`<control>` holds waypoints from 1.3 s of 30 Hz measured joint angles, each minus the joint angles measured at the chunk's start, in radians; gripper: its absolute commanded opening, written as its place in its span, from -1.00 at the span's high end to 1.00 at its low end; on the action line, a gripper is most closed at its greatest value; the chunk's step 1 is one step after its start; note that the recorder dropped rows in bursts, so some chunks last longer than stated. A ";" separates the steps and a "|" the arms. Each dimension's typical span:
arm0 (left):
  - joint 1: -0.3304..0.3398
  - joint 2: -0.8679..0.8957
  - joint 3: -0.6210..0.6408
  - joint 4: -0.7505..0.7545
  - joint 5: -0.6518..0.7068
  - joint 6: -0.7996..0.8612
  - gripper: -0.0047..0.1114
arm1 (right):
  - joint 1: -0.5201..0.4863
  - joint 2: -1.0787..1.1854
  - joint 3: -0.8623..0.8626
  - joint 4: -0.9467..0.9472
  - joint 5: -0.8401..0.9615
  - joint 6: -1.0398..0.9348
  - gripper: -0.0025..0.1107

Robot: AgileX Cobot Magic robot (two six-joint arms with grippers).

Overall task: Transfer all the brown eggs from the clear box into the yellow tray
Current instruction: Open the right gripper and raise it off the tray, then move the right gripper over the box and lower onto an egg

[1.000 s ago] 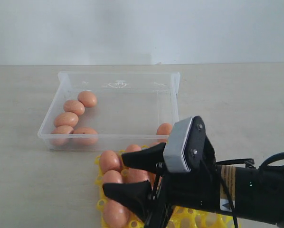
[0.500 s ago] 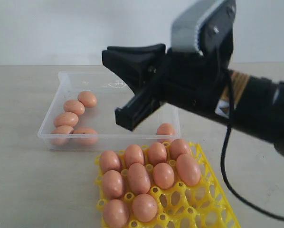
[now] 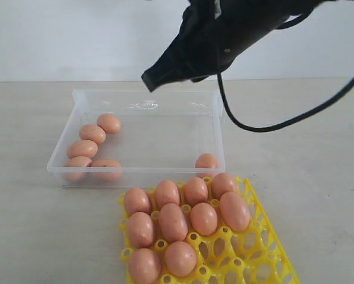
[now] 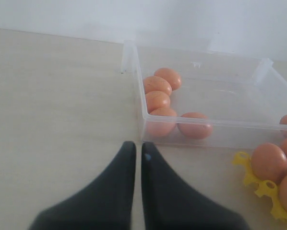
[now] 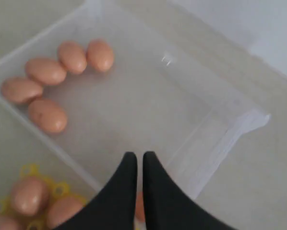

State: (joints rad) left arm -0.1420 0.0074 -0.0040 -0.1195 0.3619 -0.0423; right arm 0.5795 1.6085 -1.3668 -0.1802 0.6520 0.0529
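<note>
Exterior view: right gripper [image 3: 151, 80], jaws pressed together and empty, hangs above the clear box [image 3: 135, 177], where six brown eggs [image 3: 93, 134] remain; ten sit in the yellow tray [image 3: 257, 260]. Risk: descending unopened, its tips would strike an egg or roll it against the wall.

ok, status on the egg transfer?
Right hand shut, empty, over clear box. Left hand shut, outside it. Six brown eggs in box, ten in yellow tray. Nothing blocking.

Right pincer [image 3: 148, 83] closed, aloft; left pincer [image 4: 135, 149] closed.
</note>
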 measured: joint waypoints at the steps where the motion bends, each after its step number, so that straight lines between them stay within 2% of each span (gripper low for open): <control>1: 0.000 0.000 0.000 0.000 0.000 0.000 0.85 | 0.000 0.031 -0.038 0.060 0.070 -0.060 0.96; 5: 0.000 0.000 0.000 0.000 0.000 0.000 0.85 | 0.000 0.165 -0.182 0.228 0.282 -0.231 0.96; 17: 0.000 0.000 0.000 0.000 0.000 0.000 0.85 | 0.000 0.579 -0.687 0.447 0.544 -0.425 0.96; 23: 0.000 0.000 0.000 0.000 0.000 0.000 0.85 | -0.002 0.666 -0.736 0.581 0.563 -0.614 0.96; 27: 0.000 0.000 0.000 0.000 0.000 0.000 0.85 | -0.002 0.671 -0.736 0.607 0.540 -0.757 0.95; 29: 0.000 0.000 0.000 0.000 0.000 0.000 0.85 | -0.002 0.671 -0.739 0.609 0.472 -0.805 0.86; 33: 0.000 0.000 0.000 0.000 0.000 0.000 0.85 | -0.003 0.677 -0.743 0.609 0.363 -0.858 0.31; 35: 0.000 0.000 0.000 0.000 0.000 0.000 0.85 | -0.003 0.681 -0.744 0.609 0.345 -0.865 0.12; 39: 0.000 0.000 0.000 0.000 0.000 0.000 0.85 | -0.003 0.710 -0.745 0.582 0.300 -0.862 0.11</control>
State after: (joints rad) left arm -0.1420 0.0074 -0.0040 -0.1195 0.3619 -0.0423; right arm 0.5760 2.3184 -2.1120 0.4021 0.9523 -0.8091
